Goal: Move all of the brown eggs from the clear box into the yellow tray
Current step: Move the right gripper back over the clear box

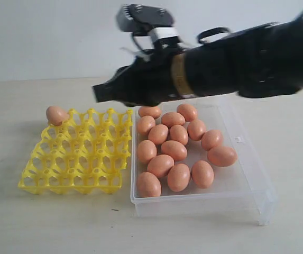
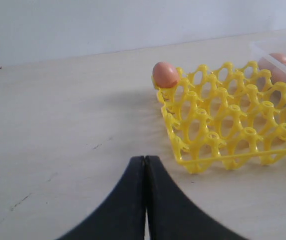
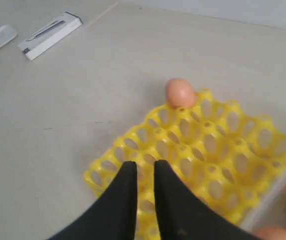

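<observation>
Where the exterior view takes in a pale beige table [image 1: 45, 222] and a plain whitish wall [image 1: 45, 37], the clear box [image 1: 249, 177] holds the loose brown eggs [image 1: 174, 150], just beside the yellow tray [image 1: 74, 159], with a lone egg [image 1: 56, 115] in its far corner cup. The right gripper [image 1: 96, 94] hangs above them.

In the left wrist view, the left gripper [image 2: 145, 162] is pressed together over the tabletop.

In the right wrist view, the right gripper's fingers stand narrowly apart, pinching nothing, above the tray. A flat white case [image 3: 50, 34] lies well off.

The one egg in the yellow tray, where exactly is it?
In the exterior view, the egg sits in the tray's far left corner cup, on the side away from the clear box.
</observation>
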Tool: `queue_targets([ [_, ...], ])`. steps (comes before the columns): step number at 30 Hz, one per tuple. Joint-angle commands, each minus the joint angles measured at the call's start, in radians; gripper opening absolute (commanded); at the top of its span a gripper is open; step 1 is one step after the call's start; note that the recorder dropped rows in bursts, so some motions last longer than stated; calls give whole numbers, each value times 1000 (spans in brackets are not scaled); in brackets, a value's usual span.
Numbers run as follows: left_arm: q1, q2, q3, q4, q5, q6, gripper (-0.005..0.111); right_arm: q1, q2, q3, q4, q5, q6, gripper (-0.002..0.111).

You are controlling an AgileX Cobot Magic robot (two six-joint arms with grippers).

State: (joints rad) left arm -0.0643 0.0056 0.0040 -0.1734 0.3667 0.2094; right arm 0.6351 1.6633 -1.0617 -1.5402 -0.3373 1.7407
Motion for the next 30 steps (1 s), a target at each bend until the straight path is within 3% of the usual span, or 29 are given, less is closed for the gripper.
queue_targets([
  [1,-4,-6,-4,2,-6,0,0,-171,-136,83,-204,-96,356,45],
  [2,-4,-6,-4,2,-6,0,0,-206,-123,83,-204,-134,376,50],
  [4,-4,-6,-4,2,-6,0,0,-271,-68,83,-204,-190,380,49],
  [7,-4,-6,-4,2,-6,0,0,-289,-57,81,-204,-114,220,48],
  [10,-4,-6,-4,2,-6,0,0,-289,-58,81,48,-92,-153,48],
  [13,-4,-6,-4,2,-6,0,0,-226,-61,87,617,0,-800,48],
  [14,-4,-6,-4,2,-6,0,0,-216,-61,85,696,51,-958,48],
  [16,-4,-6,-4,2,-6,0,0,-216,-63,79,704,127,-1025,47],
  [19,-4,-6,-4,2,-6,0,0,-227,-70,60,748,276,-962,46],
  [24,-4,-6,-4,2,-6,0,0,-234,-94,57,823,327,-941,44],
  [25,-4,-6,-4,2,-6,0,0,-224,-96,57,1123,361,-1223,43],
  [27,-4,-6,-4,2,-6,0,0,-198,-105,57,1467,410,-1754,39],
  [30,-4,-6,-4,2,-6,0,0,-193,-124,57,1540,453,-1822,39],
])
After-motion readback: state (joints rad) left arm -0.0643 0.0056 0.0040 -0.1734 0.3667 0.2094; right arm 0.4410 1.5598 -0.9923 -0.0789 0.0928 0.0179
